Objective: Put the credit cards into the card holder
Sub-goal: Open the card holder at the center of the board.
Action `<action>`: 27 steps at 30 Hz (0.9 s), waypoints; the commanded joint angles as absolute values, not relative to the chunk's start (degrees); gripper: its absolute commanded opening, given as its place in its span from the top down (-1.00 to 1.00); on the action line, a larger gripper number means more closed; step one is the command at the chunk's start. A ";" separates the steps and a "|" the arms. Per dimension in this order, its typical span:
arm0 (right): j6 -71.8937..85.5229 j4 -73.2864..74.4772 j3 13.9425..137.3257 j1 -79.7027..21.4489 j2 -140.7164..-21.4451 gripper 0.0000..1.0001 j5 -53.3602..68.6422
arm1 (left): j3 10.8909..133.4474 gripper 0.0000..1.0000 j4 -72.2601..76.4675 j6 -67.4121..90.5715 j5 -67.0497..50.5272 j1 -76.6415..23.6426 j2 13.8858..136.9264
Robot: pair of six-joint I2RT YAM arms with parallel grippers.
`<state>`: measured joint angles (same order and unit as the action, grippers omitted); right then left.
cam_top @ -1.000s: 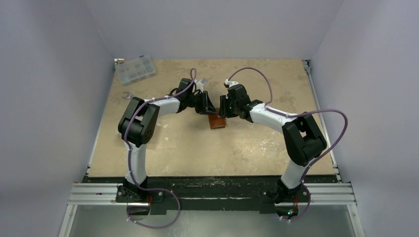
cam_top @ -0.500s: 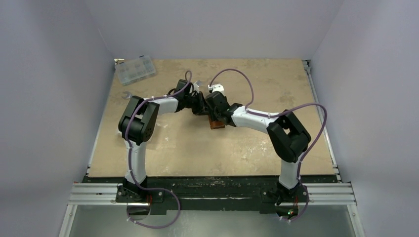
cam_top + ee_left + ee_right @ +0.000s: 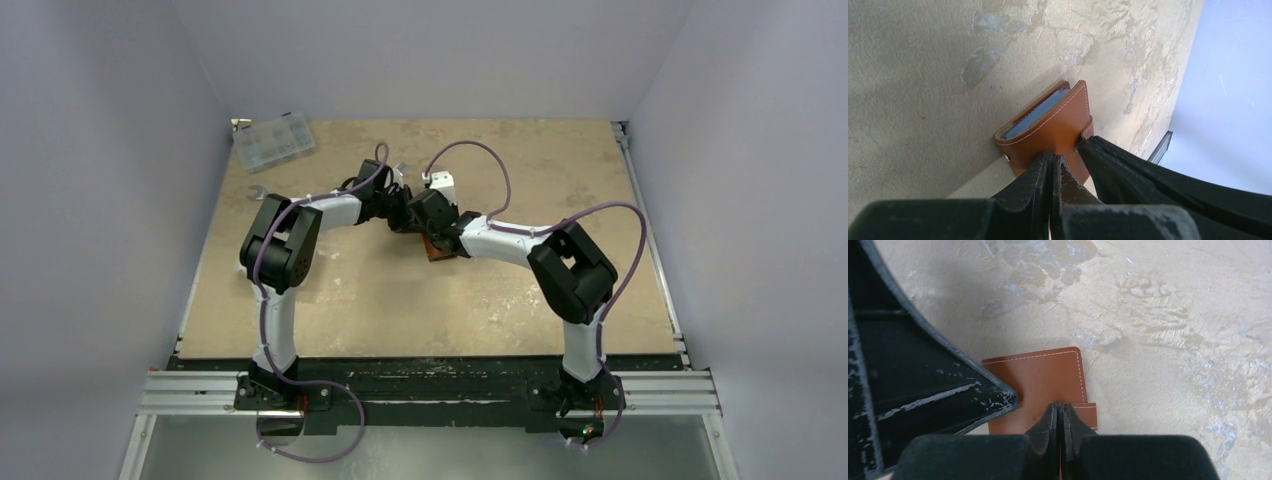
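Observation:
The brown leather card holder [image 3: 1048, 127] lies folded on the table, partly covered by both grippers in the top view [image 3: 441, 250]. A light blue credit card [image 3: 1035, 116] shows as a thin edge inside its open end. No other credit cards are in view. My left gripper [image 3: 1053, 157] is shut, its tips resting on the holder's upper flap. My right gripper [image 3: 1062, 407] is shut too, with its tips on the same flap [image 3: 1038, 375] beside the strap tab [image 3: 1087, 415]. The two grippers [image 3: 408, 215] [image 3: 430, 222] sit close together above the holder.
A clear compartmented box [image 3: 273, 141] stands at the back left corner. A silver wrench [image 3: 257, 190] lies near the left arm's elbow. Metal rails run along the table's right edge [image 3: 650, 240] and near edge.
The right arm has swung left over the card holder, and its gripper has closed. The left gripper closed and has stayed on the holder.

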<state>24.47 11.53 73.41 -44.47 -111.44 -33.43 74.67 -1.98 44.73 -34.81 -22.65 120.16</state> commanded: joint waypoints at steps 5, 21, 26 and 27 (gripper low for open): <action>30.76 -1.79 59.63 -34.99 -101.15 1.00 -15.59 | 75.56 1.00 -10.10 40.22 -27.11 -22.41 123.44; 21.80 6.15 57.30 -24.73 -99.71 0.50 -12.14 | 78.55 1.00 -12.47 35.44 -25.94 -24.97 121.33; 18.76 14.29 63.07 -29.55 -102.63 0.22 -25.97 | 78.66 1.00 -12.65 35.08 -25.59 -25.22 120.85; 18.79 15.33 63.75 -30.49 -102.95 0.18 -27.22 | 78.73 1.00 -12.66 35.07 -25.51 -25.22 120.89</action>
<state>22.83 7.33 59.00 -27.05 -100.88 -14.37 78.67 -8.73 38.24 -31.03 -24.47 120.31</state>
